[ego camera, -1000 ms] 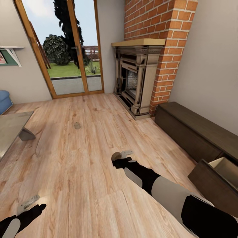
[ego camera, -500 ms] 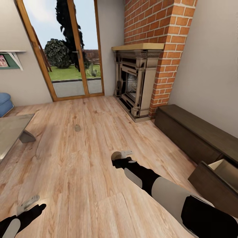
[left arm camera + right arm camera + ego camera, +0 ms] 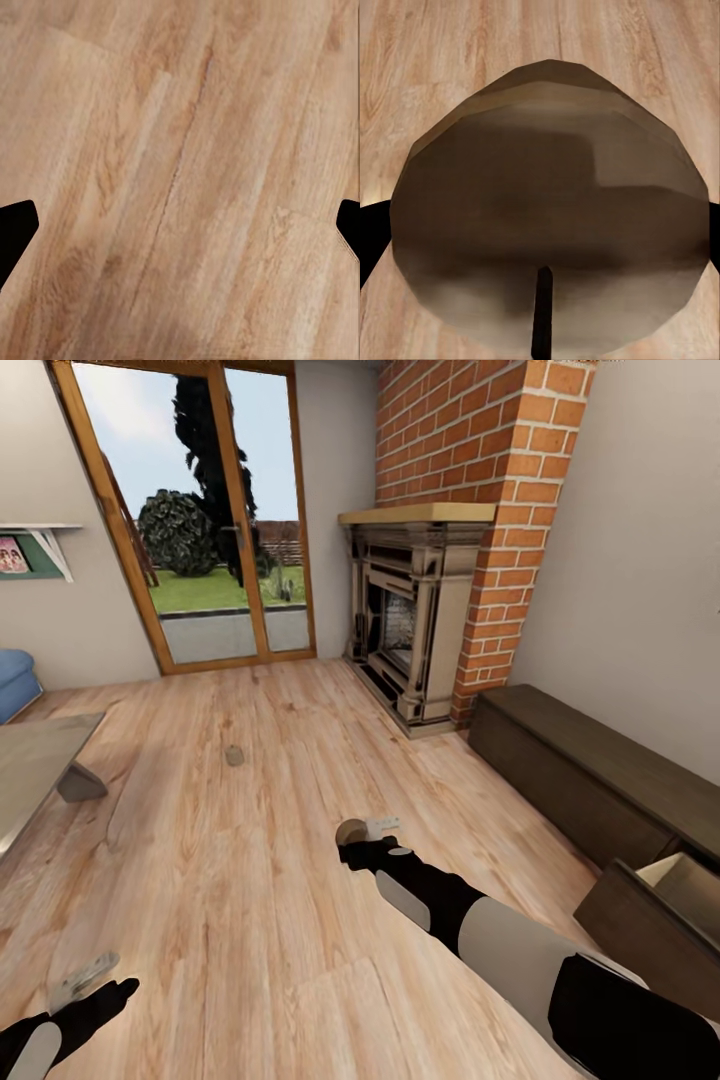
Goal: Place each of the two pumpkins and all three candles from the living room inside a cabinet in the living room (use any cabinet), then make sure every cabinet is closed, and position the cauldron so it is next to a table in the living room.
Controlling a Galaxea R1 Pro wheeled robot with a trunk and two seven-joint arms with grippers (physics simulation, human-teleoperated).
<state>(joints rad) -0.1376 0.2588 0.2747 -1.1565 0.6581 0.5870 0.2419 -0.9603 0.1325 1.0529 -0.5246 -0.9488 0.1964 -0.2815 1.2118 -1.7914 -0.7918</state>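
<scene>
The right gripper is out over the floor with its jaws closed on a candle; in the right wrist view that candle shows flat top and wick, pinched at both sides. The left gripper hangs low near the floor, jaws spread wide with nothing between them. A second candle stands on the floor, well apart from the tabletop and nearer the glass doors. The cabinet runs along the wall beside the fireplace, and one compartment near its close end stands open.

The risks, as I judge them: the stubby candle could slip out during the swing toward the cabinet. The opened front panel juts into the arm's path and could be knocked. The floor candle could be bumped by the base.
</scene>
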